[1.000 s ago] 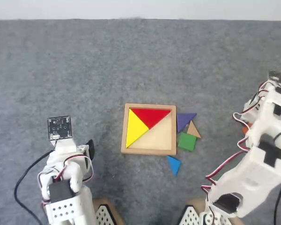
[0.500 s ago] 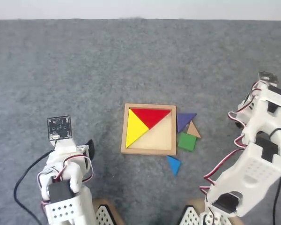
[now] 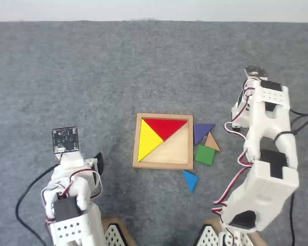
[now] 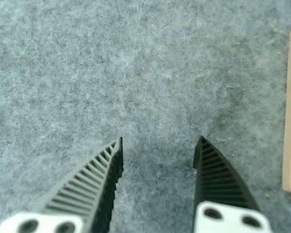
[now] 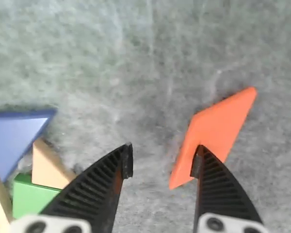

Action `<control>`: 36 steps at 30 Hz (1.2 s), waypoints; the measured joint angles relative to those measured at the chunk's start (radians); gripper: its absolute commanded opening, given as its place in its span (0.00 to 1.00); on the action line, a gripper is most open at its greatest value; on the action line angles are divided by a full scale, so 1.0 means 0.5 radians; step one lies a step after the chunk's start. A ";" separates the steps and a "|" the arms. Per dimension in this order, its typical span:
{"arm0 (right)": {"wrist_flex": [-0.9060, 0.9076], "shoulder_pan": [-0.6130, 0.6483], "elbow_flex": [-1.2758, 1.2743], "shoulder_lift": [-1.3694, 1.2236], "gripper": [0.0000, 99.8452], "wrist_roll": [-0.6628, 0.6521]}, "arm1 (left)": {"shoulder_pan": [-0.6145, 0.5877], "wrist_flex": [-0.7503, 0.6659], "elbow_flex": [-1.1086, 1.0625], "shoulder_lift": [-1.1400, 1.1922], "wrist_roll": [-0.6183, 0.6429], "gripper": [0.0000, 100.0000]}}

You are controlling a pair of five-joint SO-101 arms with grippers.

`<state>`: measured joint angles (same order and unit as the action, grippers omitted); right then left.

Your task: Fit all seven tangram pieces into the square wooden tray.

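- Right now I see the tray (image 3: 164, 166) at the centre of the high view, on the grey mat (image 3: 92, 66).
- Inside it, the red triangle (image 3: 165, 126) lies along the top edge and the yellow triangle (image 3: 148, 139) along the left edge. The two meet along one side, and the lower right half of the tray is bare wood.
- Just right of the tray lie the purple triangle (image 3: 203, 131) and the tan triangle (image 3: 211, 142), which touch, with the green square (image 3: 205, 155) right below them.
- The blue triangle (image 3: 190, 180) sits apart, just below the tray's lower right corner.
- My left claw (image 4: 157, 155) is spread over bare mat at the lower left of the high view, gripping nothing, with the tray's edge near it.
- My right claw (image 5: 161, 155) is spread too, low over the mat. The orange piece (image 5: 214, 131) lies flat right by one fingertip, mostly outside the gap.
- From above, my right arm (image 3: 264, 133) stands to the right of the loose pieces.
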<state>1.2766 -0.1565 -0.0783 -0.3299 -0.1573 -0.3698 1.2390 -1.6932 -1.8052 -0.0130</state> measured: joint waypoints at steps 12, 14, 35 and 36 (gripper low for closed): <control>-0.080 -0.206 0.009 -0.034 0.20 0.092 | 0.000 0.000 0.000 0.000 0.000 0.23; -0.080 -0.206 0.009 -0.110 0.20 0.092 | 0.000 0.000 0.000 0.000 0.000 0.23; -0.018 -0.104 0.046 -0.074 0.07 0.061 | 0.000 0.000 0.000 0.000 0.000 0.23; 0.031 -0.055 0.046 -0.040 0.07 0.061 | 0.000 0.000 0.000 0.000 0.000 0.23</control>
<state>1.2919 -0.1841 -0.0552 -0.3498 -0.1266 -0.3698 1.2390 -1.6932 -1.8052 -0.0130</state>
